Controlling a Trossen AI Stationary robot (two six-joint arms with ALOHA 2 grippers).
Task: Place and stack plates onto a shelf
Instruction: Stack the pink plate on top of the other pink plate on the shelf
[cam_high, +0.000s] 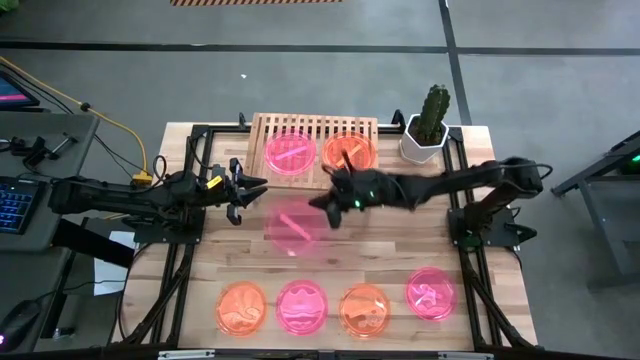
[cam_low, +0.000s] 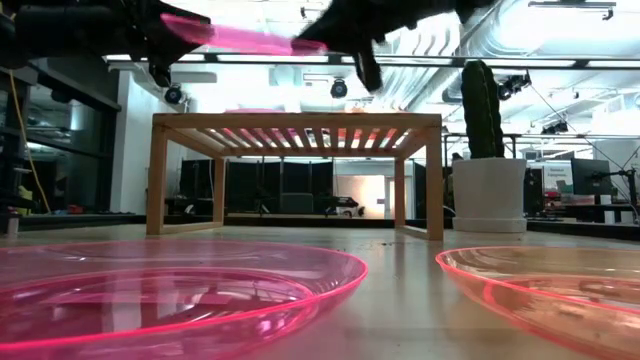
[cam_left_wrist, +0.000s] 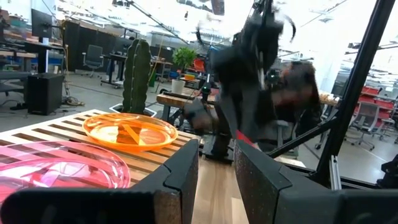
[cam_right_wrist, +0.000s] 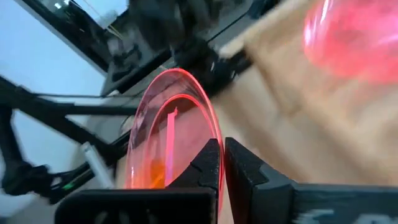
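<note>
- You are working in a robotics lab or open workshop, not a home.
- Your butcher-block table (cam_high: 400, 250) stands on a grey concrete floor (cam_high: 300, 90) marked with dark lines.
- Beside it sits a desk with a keyboard (cam_high: 14, 203) and yellow cables (cam_high: 110, 125).
- Beyond the table you can see office chairs (cam_left_wrist: 93, 57), exposed ceiling ducts (cam_low: 560, 40) and track lights (cam_low: 339, 88).

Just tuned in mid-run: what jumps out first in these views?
The right gripper holds a pink plate by its rim, raised over the table's middle in front of the shelf. The shelf already carries one pink plate and one orange plate; four more plates line the near edge.
</note>
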